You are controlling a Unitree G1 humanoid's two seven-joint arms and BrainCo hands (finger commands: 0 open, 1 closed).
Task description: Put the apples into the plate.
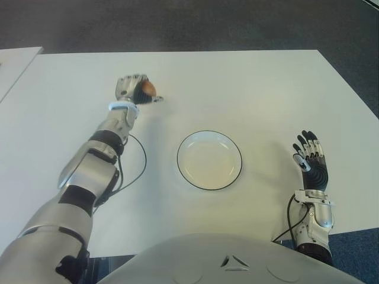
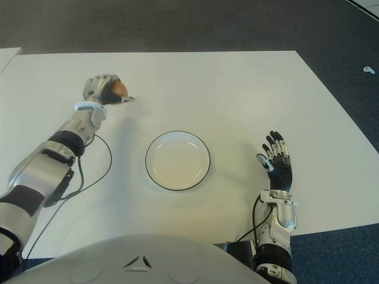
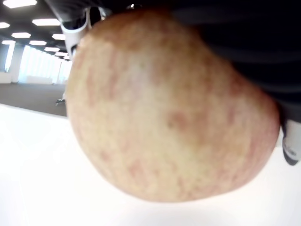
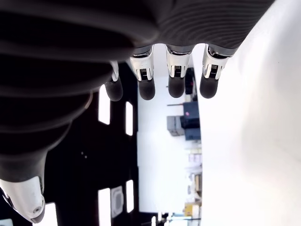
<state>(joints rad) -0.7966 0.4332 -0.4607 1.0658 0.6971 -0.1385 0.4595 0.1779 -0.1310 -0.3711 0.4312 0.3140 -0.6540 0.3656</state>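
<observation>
Fingers of the left hand [image 1: 131,89] are curled around an apple [image 1: 148,89], reddish-yellow and mottled; in the left wrist view the apple [image 3: 169,108] fills nearly the whole picture, pressed against the dark palm. The hand shows over the white table [image 1: 249,83] at about ten o'clock from the plate [image 1: 209,160], well apart from it. The plate is white with a thin dark rim, holds nothing, and sits near the middle of the table in front of the robot. A black cable [image 1: 137,160] loops on the table beside the left forearm. The right hand [image 1: 310,158] shows at about three o'clock from the plate, palm facing left, fingers [image 4: 176,84] spread straight and holding nothing.
</observation>
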